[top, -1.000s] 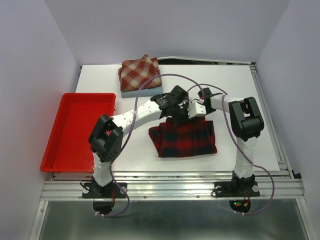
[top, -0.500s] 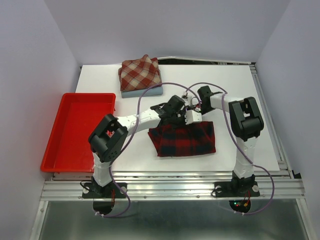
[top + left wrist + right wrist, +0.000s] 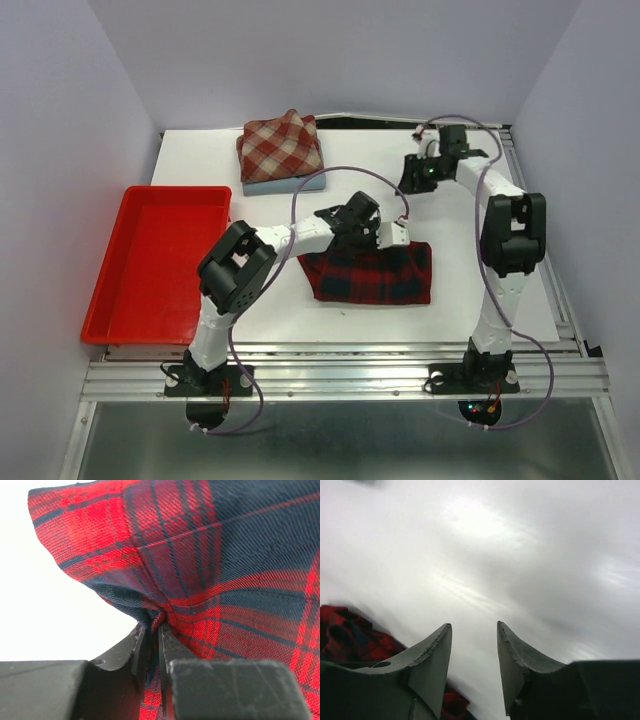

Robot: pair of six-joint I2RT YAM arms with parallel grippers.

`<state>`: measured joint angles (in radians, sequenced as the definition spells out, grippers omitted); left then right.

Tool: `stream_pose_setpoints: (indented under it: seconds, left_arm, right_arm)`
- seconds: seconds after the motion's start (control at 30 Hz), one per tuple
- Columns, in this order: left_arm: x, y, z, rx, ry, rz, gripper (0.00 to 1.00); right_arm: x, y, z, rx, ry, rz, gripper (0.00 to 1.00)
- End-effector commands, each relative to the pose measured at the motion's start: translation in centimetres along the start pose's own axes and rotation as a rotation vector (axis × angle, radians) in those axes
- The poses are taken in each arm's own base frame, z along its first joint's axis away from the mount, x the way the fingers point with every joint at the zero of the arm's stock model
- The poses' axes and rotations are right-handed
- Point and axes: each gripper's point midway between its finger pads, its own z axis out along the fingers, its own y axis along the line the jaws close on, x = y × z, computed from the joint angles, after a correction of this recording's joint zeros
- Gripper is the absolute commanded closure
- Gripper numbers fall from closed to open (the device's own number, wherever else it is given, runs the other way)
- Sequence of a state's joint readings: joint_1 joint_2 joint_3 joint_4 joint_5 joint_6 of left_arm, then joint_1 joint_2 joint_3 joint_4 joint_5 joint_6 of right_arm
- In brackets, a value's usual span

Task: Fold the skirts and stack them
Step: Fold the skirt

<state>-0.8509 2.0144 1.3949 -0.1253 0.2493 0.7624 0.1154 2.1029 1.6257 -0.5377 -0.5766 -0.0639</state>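
The red and navy plaid skirt [image 3: 372, 273] lies folded near the table's middle front. My left gripper [image 3: 372, 238] is at its far edge, shut on a pinched fold of the plaid cloth [image 3: 200, 555], with the fabric caught between the fingers [image 3: 170, 645]. My right gripper [image 3: 413, 178] is open and empty, raised above the table behind the plaid skirt, a corner of which shows blurred in the right wrist view [image 3: 350, 637]. The brick-red and cream check skirt [image 3: 280, 145] lies folded on top of the light blue skirt [image 3: 290, 184] at the back.
A red plastic tray [image 3: 110, 300] stands at the table's left edge. The white table top [image 3: 480, 210] ends at a metal rail on the right. Purple cables loop over both arms.
My right gripper has let go of the plaid skirt and swung up and back to the far right. My left gripper stays shut on the skirt's far edge.
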Motion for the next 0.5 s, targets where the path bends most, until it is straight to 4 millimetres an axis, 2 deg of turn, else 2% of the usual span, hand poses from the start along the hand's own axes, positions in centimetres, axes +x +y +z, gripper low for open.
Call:
stream_pose_setpoints:
  seconds: [0.0, 0.1, 0.13, 0.17, 0.23, 0.27, 0.37, 0.4, 0.43, 0.47]
  left_arm:
    - [2.4, -0.9, 0.6, 0.057, 0.121, 0.003, 0.74]
    - [0.6, 1.3, -0.9, 0.014, 0.097, -0.012, 0.69]
    - [-0.9, 2.6, -1.7, -0.013, 0.069, -0.024, 0.62]
    - [-1.6, 3.2, -2.4, -0.023, 0.055, -0.035, 0.55]
    - [-4.0, 5.2, -5.0, -0.061, 0.002, -0.078, 0.52]
    - [-5.2, 5.7, -6.7, -0.07, -0.026, -0.096, 0.4]
    - [-8.1, 7.4, -10.5, -0.106, -0.117, -0.197, 0.38]
    - [-8.6, 7.6, -11.6, -0.115, -0.141, -0.232, 0.38]
    - [-10.0, 8.2, -14.0, -0.154, -0.2, -0.26, 0.36]
    - [-9.7, 7.8, -14.7, -0.147, -0.215, -0.338, 0.34]
  right_arm:
    - [-6.9, -6.6, -7.0, 0.146, -0.19, 0.048, 0.52]
    - [-7.0, -6.7, -10.6, 0.114, -0.203, 0.049, 0.52]
    - [-7.2, -5.0, -12.2, 0.091, -0.214, 0.025, 0.52]
    - [-7.1, -4.0, -13.1, 0.08, -0.217, -0.005, 0.52]
    - [-6.1, -1.7, -14.4, 0.027, -0.21, -0.003, 0.51]
    - [-6.5, 0.4, -16.4, 0.011, -0.245, -0.028, 0.48]
    - [-5.5, 4.5, -18.4, -0.115, -0.261, -0.022, 0.47]
    - [-5.6, 6.4, -19.9, -0.148, -0.287, -0.011, 0.47]
    - [-5.4, 7.4, -20.4, -0.176, -0.298, -0.001, 0.46]
    - [-4.6, 9.0, -20.9, -0.238, -0.306, 0.01, 0.46]
